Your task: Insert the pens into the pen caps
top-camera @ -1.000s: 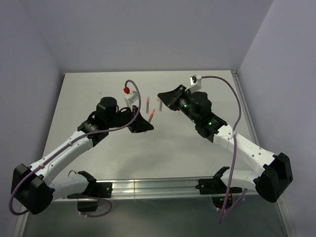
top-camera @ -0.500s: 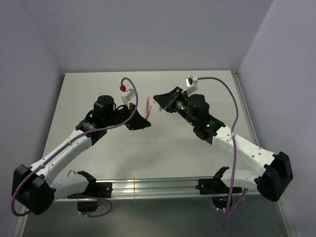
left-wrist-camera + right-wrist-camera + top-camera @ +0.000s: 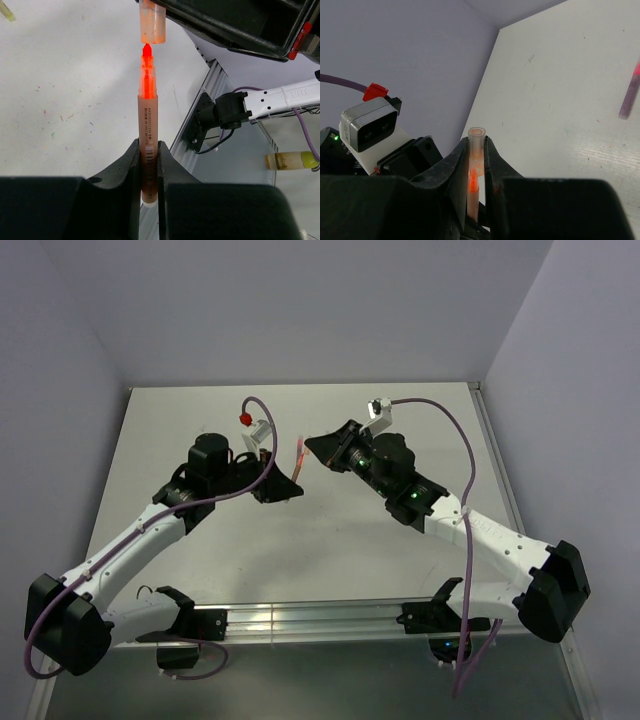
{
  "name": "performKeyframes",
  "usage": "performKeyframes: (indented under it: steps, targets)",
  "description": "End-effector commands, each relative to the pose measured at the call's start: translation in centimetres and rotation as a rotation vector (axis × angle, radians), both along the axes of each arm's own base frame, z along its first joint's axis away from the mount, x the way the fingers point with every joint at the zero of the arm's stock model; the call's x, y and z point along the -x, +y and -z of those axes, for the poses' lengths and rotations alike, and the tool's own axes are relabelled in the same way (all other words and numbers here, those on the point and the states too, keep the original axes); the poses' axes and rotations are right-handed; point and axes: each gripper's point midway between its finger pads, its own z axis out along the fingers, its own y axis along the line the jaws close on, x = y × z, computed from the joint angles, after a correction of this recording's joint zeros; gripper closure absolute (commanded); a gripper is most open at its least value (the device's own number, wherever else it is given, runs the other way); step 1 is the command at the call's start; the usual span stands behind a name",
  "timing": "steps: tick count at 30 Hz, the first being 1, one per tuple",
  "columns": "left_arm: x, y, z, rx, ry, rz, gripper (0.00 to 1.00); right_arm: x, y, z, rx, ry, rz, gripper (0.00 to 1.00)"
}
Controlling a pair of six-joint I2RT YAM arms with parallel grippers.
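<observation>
Only wrist views reveal pen [image 3: 148,135] tip seemingly entering cap [image 3: 152,22].

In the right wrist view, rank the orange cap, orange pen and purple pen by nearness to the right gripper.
1. orange cap, clamped in the right gripper.
2. orange pen, tip at the cap's mouth, below.
3. purple pen, on the table, far right.

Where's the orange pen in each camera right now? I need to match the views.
Top external: orange pen at upper centre, between the two gripper tips.
Left wrist: centre, upright, clamped in the left gripper, tip at the cap's mouth.
Right wrist: only its tip, low centre, overlapping the cap's lower end.
Shared landmark: orange cap, held in the right gripper.
</observation>
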Motion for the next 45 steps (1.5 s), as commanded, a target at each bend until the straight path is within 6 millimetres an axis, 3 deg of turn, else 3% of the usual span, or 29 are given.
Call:
performKeyframes:
  steps: [1,29,38,45]
  targets:
    - [0.0,-0.1,-1.2,0.03,-0.046,0.018,1.0,-0.3,0.4,-2.7,-0.027,-0.059,0.009,1.0]
    - [-0.5,0.4,-1.3,0.04,-0.048,-0.016,1.0,0.8,1.9,-2.1,0.007,-0.061,-0.025,1.0]
    - [-0.9,1.4,-1.9,0.054,-0.065,-0.067,1.0,2.5,3.9,-0.7,0.013,-0.058,-0.078,1.0]
    - [-1.3,2.3,-3.6,0.099,-0.122,-0.104,1.0,4.2,5.6,0.3,0.037,-0.061,-0.113,1.0]
